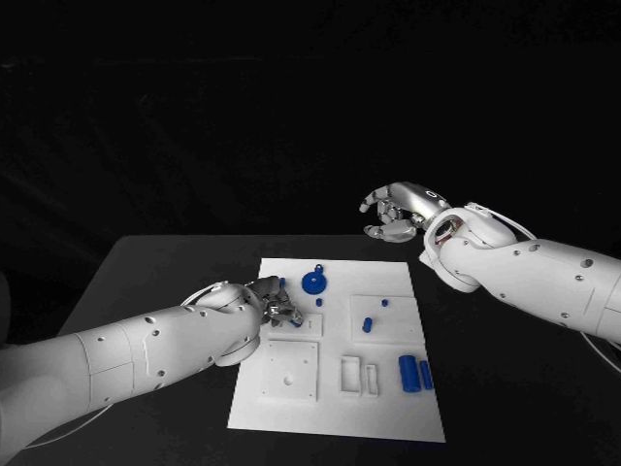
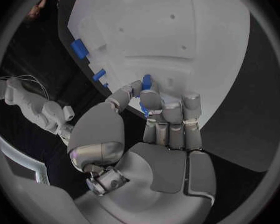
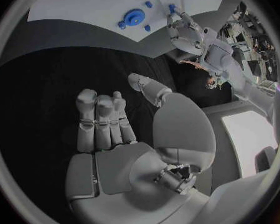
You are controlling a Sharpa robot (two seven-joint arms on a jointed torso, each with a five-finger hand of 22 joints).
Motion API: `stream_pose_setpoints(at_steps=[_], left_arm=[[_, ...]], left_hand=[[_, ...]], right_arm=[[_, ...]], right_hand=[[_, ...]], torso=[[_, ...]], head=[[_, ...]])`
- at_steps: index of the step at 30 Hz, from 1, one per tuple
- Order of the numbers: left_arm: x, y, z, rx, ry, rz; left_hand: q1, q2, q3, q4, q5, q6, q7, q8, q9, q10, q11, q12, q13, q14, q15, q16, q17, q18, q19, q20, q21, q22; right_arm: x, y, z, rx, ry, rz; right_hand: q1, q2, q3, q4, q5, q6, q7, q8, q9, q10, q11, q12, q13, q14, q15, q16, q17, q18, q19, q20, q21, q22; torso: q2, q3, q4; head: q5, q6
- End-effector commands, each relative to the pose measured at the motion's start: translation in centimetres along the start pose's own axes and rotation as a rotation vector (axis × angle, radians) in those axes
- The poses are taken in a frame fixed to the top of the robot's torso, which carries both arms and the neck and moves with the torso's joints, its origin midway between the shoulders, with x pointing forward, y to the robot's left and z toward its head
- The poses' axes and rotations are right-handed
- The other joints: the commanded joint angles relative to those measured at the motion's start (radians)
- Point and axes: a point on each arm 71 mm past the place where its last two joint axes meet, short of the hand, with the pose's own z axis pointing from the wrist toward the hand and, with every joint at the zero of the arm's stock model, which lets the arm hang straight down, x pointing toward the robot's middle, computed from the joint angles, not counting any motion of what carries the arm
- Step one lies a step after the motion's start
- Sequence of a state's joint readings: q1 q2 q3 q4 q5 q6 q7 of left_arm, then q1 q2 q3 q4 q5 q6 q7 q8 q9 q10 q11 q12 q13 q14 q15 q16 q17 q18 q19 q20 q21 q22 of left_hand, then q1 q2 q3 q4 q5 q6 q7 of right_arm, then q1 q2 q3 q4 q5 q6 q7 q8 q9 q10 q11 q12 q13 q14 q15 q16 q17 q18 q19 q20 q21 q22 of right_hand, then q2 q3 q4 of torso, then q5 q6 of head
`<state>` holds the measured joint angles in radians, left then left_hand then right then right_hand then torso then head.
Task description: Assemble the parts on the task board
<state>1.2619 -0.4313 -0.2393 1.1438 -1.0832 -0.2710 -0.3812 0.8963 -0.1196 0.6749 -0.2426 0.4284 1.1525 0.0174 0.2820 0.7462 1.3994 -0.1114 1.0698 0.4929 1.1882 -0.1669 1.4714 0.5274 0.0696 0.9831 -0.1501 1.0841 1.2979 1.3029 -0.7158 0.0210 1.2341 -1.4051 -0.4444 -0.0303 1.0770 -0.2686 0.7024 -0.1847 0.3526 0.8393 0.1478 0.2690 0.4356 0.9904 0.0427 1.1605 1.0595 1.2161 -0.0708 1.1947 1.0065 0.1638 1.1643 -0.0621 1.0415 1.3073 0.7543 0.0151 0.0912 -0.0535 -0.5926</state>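
So the left hand has its fingertips pinched around a small blue peg, thumb on one side and the others curled in tight against it, and it's sitting right over the left side of the task board, lower middle of the head view, next to a raised square block with little holes in it. The right hand is up off the table near the upper right of centre, fingers loosely spread and slightly curved, holding nothing, with the dark space past the table's far edge under it and loads of room all around. The board itself is a flat white matte plate, rectangular with crisp edges; its far edge sits back from the table's far edge. On it there's a blue gear with a toothed rim near the top, a small blue stub just below that, a short blue pin in the middle panel, and two chunky blue cylinders lying side by side near the right edge, beside a pair of narrow rectangular slots. The hands are smooth silver metal-looking, the arms glossy white shells with small dark dots.
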Motion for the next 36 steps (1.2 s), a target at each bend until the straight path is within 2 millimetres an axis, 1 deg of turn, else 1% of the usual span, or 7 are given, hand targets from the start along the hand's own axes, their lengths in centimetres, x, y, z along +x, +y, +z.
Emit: stream_pose_setpoints(at_steps=[1,6,7,9,23,31,36], left_arm=[[0.38,-0.16,-0.07,0.007,0.031,0.015],[0.39,-0.14,-0.08,0.006,0.033,0.016],[0.38,-0.12,-0.07,0.005,0.033,0.016],[0.35,-0.07,-0.06,0.003,0.032,0.016],[0.22,0.17,-0.04,-0.006,0.024,0.025],[0.24,0.12,-0.05,-0.005,0.024,0.025],[0.34,-0.05,-0.04,-0.002,0.03,0.021]], left_hand=[[0.036,0.027,0.005,-0.001,-0.001,0.084,-0.027,0.017,0.042,0.0,-0.01,0.006,0.001,0.047,-0.054,0.004,-0.001,-0.007,0.006,-0.122,0.002,0.002],[0.036,0.027,0.005,-0.001,-0.001,0.085,-0.027,0.017,0.042,0.0,-0.01,0.006,0.001,0.047,-0.054,0.004,-0.001,-0.007,0.005,-0.122,0.002,0.002],[0.034,0.023,0.002,0.002,-0.004,0.096,-0.03,0.024,0.045,0.0,-0.012,0.007,0.001,0.047,-0.054,0.005,-0.001,-0.007,0.006,-0.121,0.002,0.002],[0.034,0.022,0.002,0.004,-0.005,0.099,-0.031,0.026,0.046,0.001,-0.013,0.007,0.002,0.047,-0.055,0.005,-0.001,-0.007,0.006,-0.121,0.001,0.002],[0.035,0.022,-0.001,0.013,-0.005,0.115,-0.037,0.04,0.05,0.003,-0.018,0.013,0.004,0.05,-0.058,0.011,0.002,-0.007,0.006,-0.121,0.001,0.004],[0.031,0.029,-0.006,0.017,-0.005,0.138,-0.044,0.061,0.057,0.006,-0.024,0.023,0.008,0.055,-0.056,0.022,0.007,-0.007,0.007,-0.121,0.003,0.008],[0.03,0.032,-0.007,0.018,-0.006,0.14,-0.045,0.066,0.058,0.007,-0.024,0.026,0.009,0.056,-0.055,0.024,0.007,-0.007,0.008,-0.121,0.004,0.009]], right_arm=[[0.03,0.07,0.03,-0.003,0.007,-0.001],[0.04,0.07,0.03,-0.003,0.008,-0.001],[0.04,0.09,0.04,-0.003,0.009,-0.001],[0.04,0.08,0.04,-0.003,0.009,-0.001],[0.04,0.07,0.03,-0.002,0.009,-0.001],[0.05,0.04,0.04,-0.001,0.01,-0.001],[0.07,0.06,0.07,-0.001,0.011,0.0]], right_hand=[[0.0,-0.012,0.001,0.007,0.005,0.008,0.011,0.001,-0.002,-0.006,0.003,0.004,-0.001,0.001,0.007,-0.006,-0.001,0.098,0.004,0.003,-0.005,0.014],[0.0,-0.012,0.001,0.007,0.006,0.008,0.011,0.001,-0.002,-0.006,0.003,0.004,-0.001,0.001,0.007,-0.006,-0.001,0.098,0.004,0.003,-0.005,0.014],[0.001,-0.012,0.002,0.007,0.013,0.008,0.011,0.001,-0.002,-0.007,0.003,0.005,-0.002,0.001,0.007,-0.006,-0.001,0.098,0.004,0.003,-0.005,0.014],[0.001,-0.012,0.002,0.007,0.015,0.008,0.011,0.001,-0.002,-0.007,0.003,0.005,-0.002,0.001,0.007,-0.006,-0.001,0.098,0.004,0.003,-0.006,0.014],[0.001,-0.011,0.001,0.007,0.026,0.009,0.011,0.002,-0.002,-0.007,0.003,0.006,-0.004,0.001,0.007,-0.007,-0.002,0.098,0.004,0.003,-0.006,0.015],[0.001,-0.011,0.001,0.007,0.031,0.009,0.011,0.002,-0.002,-0.007,0.003,0.006,-0.004,0.001,0.006,-0.007,-0.002,0.098,0.004,0.003,-0.006,0.015],[0.001,-0.011,0.001,0.007,0.034,0.01,0.011,0.002,-0.002,-0.008,0.003,0.006,-0.005,0.001,0.006,-0.007,-0.002,0.098,0.004,0.003,-0.006,0.015]], torso=[[0.0,-0.0002,0.0002],[0.0,0.0,0.0003],[0.0,0.0,0.0003],[0.0,0.0001,0.0001],[0.001,0.0003,-0.0001],[0.0,0.0004,-0.0003],[0.0,0.0003,-0.0003]], head=[[0.001,-0.002],[0.001,-0.002],[0.001,-0.002],[0.002,-0.002],[0.004,-0.003],[0.004,-0.003],[0.005,-0.003]])
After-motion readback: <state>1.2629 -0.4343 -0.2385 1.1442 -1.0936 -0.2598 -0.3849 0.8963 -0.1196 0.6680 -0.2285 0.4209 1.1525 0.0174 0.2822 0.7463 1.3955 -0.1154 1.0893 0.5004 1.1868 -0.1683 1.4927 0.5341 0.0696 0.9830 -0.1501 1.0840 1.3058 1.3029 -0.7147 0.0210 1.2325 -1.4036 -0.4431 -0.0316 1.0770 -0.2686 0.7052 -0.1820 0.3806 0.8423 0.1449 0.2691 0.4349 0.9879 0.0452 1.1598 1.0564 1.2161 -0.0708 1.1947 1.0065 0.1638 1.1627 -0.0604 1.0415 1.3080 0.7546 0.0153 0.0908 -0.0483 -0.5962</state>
